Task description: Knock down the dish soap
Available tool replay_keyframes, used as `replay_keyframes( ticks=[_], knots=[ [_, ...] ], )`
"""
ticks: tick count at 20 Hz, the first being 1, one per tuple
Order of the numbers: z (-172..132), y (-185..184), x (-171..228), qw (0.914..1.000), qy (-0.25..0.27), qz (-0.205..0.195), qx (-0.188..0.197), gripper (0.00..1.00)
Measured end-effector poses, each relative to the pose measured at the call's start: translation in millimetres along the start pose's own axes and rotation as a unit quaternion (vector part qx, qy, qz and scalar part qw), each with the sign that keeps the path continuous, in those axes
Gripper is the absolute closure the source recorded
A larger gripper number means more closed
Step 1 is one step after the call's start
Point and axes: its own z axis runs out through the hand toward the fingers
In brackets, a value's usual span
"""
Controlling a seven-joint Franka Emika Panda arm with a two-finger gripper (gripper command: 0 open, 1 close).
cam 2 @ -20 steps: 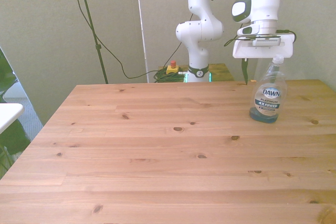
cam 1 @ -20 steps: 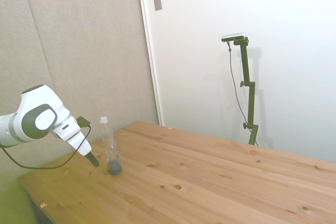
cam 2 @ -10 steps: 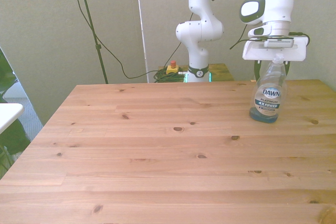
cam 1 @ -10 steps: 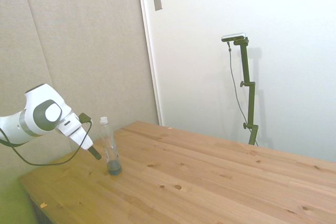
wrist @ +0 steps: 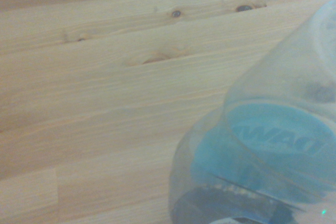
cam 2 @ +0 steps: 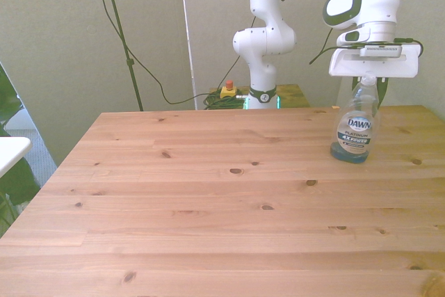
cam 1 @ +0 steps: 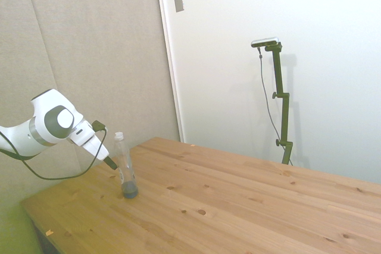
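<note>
The dish soap (cam 1: 125, 168) stands upright on the wooden table (cam 2: 208, 199), its long axis vertical, with the white cap (cam 1: 118, 136) at the top and the dark bluish liquid pooled at the base. In the front view the blue-and-white label (cam 2: 357, 132) faces the camera. The wrist view shows the bottle (wrist: 268, 145) from above and close by, blurred, with bare planks beside it.

The gripper (cam 1: 110, 163) hangs on the arm's side of the bottle, with its dark tip about level with the bottle's middle in the side view. Whether the tip touches the bottle cannot be told. In the front view the white wrist plate (cam 2: 375, 60) sits over the cap and the fingers are hidden behind the bottle. Whether they are spread or pressed together cannot be told from either view.

The bottle stands toward the table's far edge and the front view's right side, near that corner. Beyond the bottle from the fingers, toward the front view's camera, the boards are bare up to the near edge. Toward the front view's left, the tabletop is open across its whole width. On the arm's side of the fingers, only a short strip of table remains before the edge.
</note>
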Motion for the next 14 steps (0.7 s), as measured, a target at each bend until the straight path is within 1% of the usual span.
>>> replay_keyframes(
  ticks=[4, 9, 14],
  knots=[
    [8.4, -9.0, 33.6, 0.9997, 0.024, 0.01, 0.0, 1.0],
    [46.2, -20.1, 92.1, 0.998, 0.053, 0.034, -0.009, 1.0],
    [78.3, -31.7, 147.3, 0.9955, 0.069, 0.065, -0.005, 1.0]
  ],
)
